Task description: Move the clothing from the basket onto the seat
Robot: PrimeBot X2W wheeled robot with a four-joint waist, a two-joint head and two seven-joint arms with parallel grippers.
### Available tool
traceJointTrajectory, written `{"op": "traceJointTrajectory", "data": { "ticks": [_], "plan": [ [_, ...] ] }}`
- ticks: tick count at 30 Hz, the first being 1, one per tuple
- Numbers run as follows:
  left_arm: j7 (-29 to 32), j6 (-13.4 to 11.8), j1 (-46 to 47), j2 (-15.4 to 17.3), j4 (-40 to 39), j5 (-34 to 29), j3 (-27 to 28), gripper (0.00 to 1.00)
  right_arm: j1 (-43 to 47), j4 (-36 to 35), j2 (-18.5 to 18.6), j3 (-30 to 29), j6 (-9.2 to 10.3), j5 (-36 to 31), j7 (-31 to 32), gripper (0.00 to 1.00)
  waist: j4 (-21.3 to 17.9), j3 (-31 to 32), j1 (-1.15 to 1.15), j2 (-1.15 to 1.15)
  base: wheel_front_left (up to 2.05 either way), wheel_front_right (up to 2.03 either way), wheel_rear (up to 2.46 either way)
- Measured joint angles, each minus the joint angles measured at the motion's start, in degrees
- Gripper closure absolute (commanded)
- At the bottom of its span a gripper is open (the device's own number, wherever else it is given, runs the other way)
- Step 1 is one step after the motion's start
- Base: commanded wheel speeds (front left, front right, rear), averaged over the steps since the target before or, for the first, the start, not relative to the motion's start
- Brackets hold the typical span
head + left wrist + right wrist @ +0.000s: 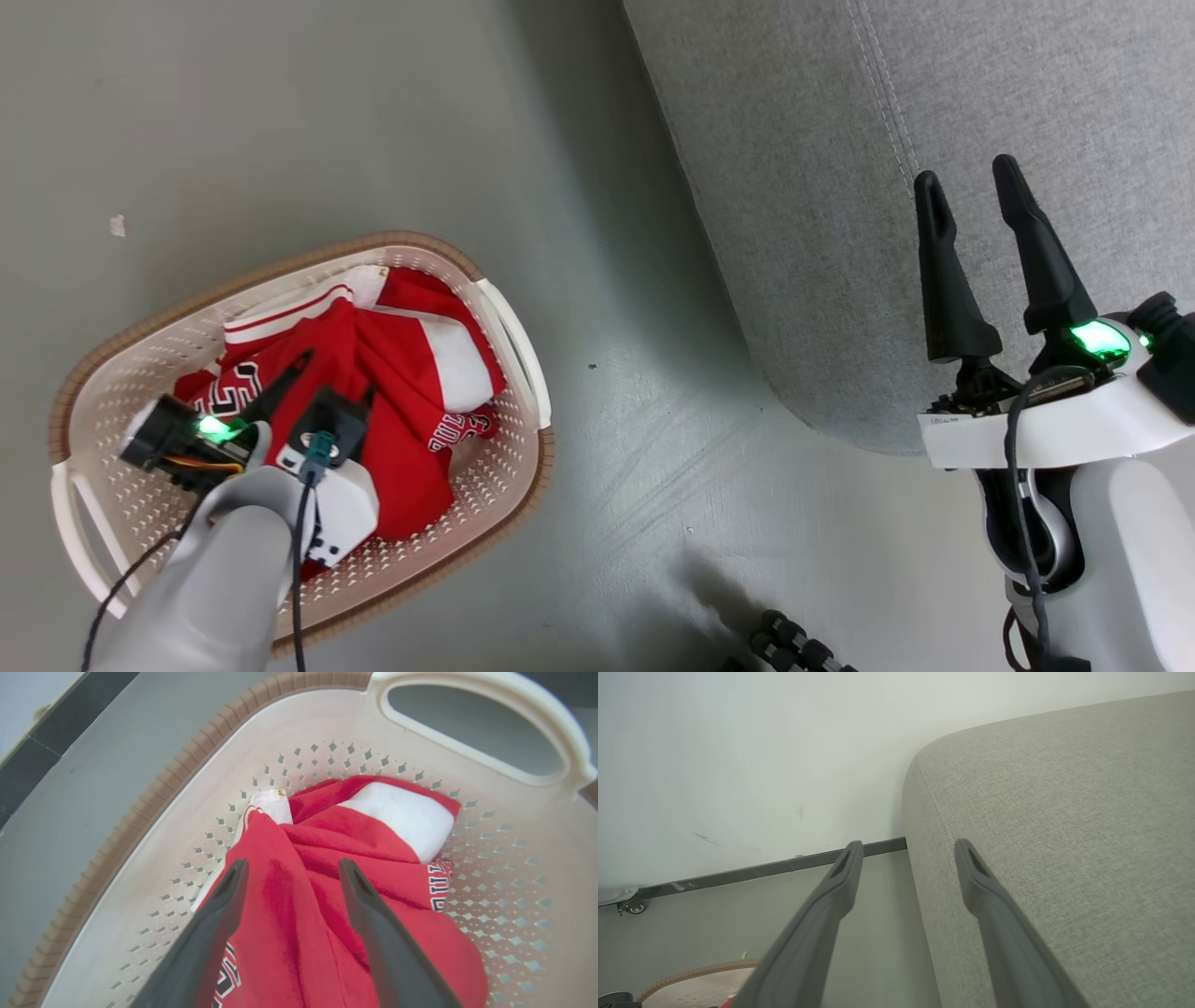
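Observation:
The cream basket (140, 329) with a brown rim stands on the floor at the lower left. The clothing (397, 359) lies bunched inside it, red with white panels and black-and-white lettering. My left gripper (334, 375) reaches down into the basket. In the left wrist view this gripper (293, 865) is open, its two fingers straddling a raised fold of the clothing (289, 933) against the basket (327, 728) wall. The grey seat (803, 187) fills the upper right. My right gripper (966, 177) hovers open over its edge with nothing between its fingers; the right wrist view shows that gripper (909, 844) beside the seat (1064, 835).
Grey floor separates the basket from the seat. A pale wall with a dark baseboard (761, 870) runs behind, with a small caster (633, 906) at its foot. A dark ribbed object (794, 646) lies at the bottom edge near my base. The basket rim (691, 973) shows low in the right wrist view.

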State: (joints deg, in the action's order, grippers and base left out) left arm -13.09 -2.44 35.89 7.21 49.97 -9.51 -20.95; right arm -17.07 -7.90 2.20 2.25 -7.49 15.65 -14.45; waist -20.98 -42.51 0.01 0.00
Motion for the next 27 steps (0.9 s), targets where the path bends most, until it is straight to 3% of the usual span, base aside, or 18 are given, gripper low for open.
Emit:
{"op": "traceJointTrajectory", "data": {
  "ticks": [13, 14, 16, 17, 27],
  "plan": [
    [0.44, -3.58, 2.39, 1.88, 2.98, 0.41, 2.19, 0.0, -2.39, 1.05, -0.01, 0.62, 0.0, 1.01, 0.0, 0.0, -2.14, -2.77, 0.0, 0.0, 0.0, 0.0, 0.0],
    [0.44, -4.05, 2.53, 1.88, 3.15, 0.41, 2.38, 0.17, -2.49, 1.16, -0.01, 0.71, 0.0, 1.09, 0.0, 0.0, -2.26, -2.9, 0.0, 0.0, 0.0, 0.0, 0.0],
    [0.51, -4.04, 2.59, 1.75, 3.68, 0.46, 2.56, 0.85, -2.93, 1.35, -0.01, 0.79, 0.0, 1.46, 0.0, 0.0, -2.46, -3.11, 0.0, 0.0, 0.0, 0.0, 0.0],
    [0.57, -4.03, 2.6, 1.52, 4.17, 0.71, 2.57, 1.0, -3.25, 1.46, -0.01, 0.76, 0.0, 1.48, 0.0, 0.0, -2.53, -3.16, 0.0, 0.0, 0.0, 0.0, 0.0],
    [0.31, -4.25, 2.88, 0.27, 4.2, 1.04, 2.19, 1.0, -4.14, 2.65, -0.01, 0.26, 0.0, 1.49, 0.0, 0.0, -2.08, -2.41, 0.0, 0.0, 0.0, 0.0, 0.0]
  ]
}}
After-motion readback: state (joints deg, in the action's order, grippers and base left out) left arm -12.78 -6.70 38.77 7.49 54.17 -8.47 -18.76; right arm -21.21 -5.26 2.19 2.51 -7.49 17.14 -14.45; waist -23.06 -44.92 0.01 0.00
